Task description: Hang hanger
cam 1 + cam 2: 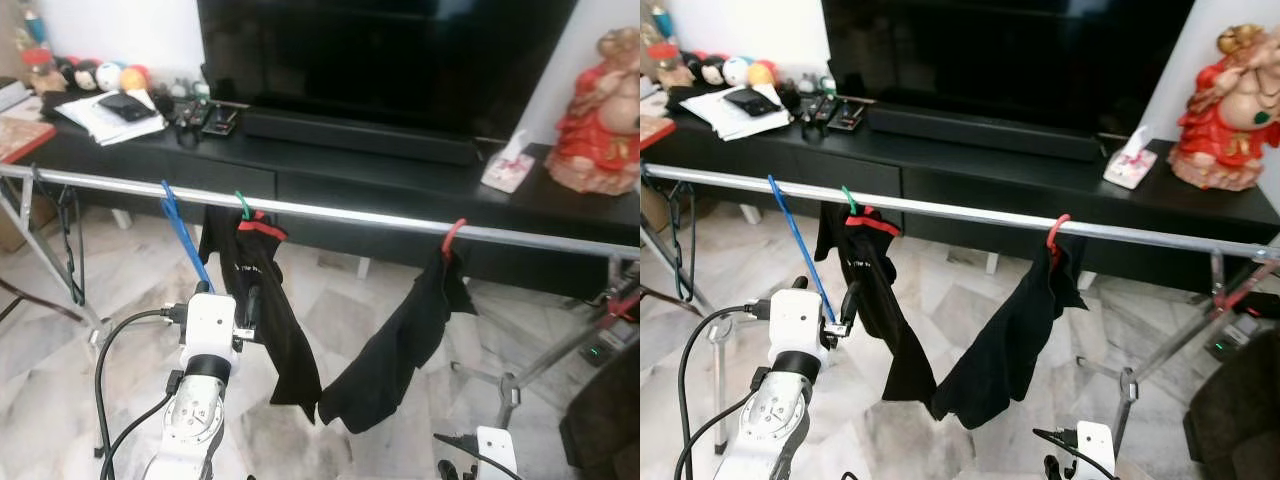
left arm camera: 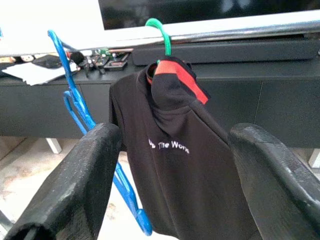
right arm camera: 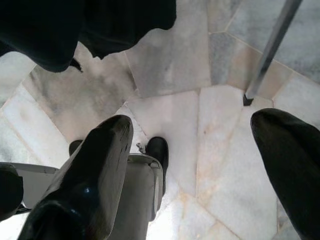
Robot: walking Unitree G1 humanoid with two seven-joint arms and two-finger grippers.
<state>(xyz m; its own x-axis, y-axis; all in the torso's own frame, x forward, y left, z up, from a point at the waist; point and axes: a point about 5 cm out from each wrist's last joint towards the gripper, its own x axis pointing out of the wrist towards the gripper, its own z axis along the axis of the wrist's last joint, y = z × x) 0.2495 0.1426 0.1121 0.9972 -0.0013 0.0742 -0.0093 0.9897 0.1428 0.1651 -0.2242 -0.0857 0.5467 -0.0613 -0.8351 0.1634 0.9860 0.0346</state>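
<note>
A blue hanger (image 1: 185,240) hangs by its hook on the silver rail (image 1: 350,213) and slants down toward my left gripper (image 1: 227,296). That gripper is open and raised just below the rail. In the left wrist view the blue hanger (image 2: 75,105) passes behind one finger (image 2: 80,185), and its lower end shows between the two fingers. Beside it a black shirt (image 1: 260,290) with a red collar hangs on a green hanger (image 1: 241,205). My right gripper (image 3: 197,120) hangs low, open, over the marble floor.
A second black garment (image 1: 400,350) hangs from a red hanger (image 1: 455,235) further right on the rail. Behind stands a black TV console (image 1: 330,160) with a TV, clutter and a red statue (image 1: 600,110). Rack legs (image 1: 520,380) spread over the floor.
</note>
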